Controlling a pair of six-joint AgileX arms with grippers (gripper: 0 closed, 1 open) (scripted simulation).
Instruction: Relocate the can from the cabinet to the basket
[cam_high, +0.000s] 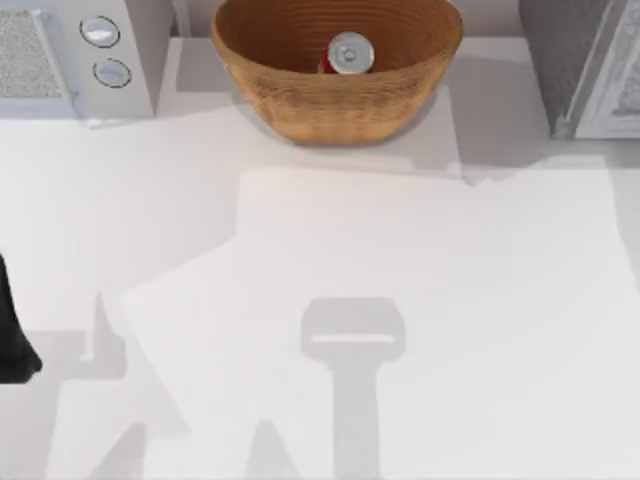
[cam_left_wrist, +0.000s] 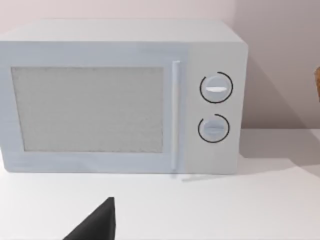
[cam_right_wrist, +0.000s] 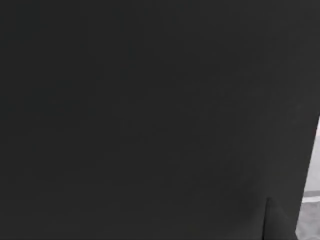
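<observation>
White tabletop (cam_high: 420, 300) spans the frame. At the left edge sits my left arm (cam_high: 12, 330); whether either claw is parted, I cannot tell. At upper centre, the basket (cam_high: 300, 100) holds the can (cam_high: 349, 53) upright. Upper right stands the cabinet (cam_high: 560, 60). The right wrist view is dark.

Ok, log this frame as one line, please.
can: upright in basket | cabinet: top view's right | left gripper: parked at left edge
</observation>
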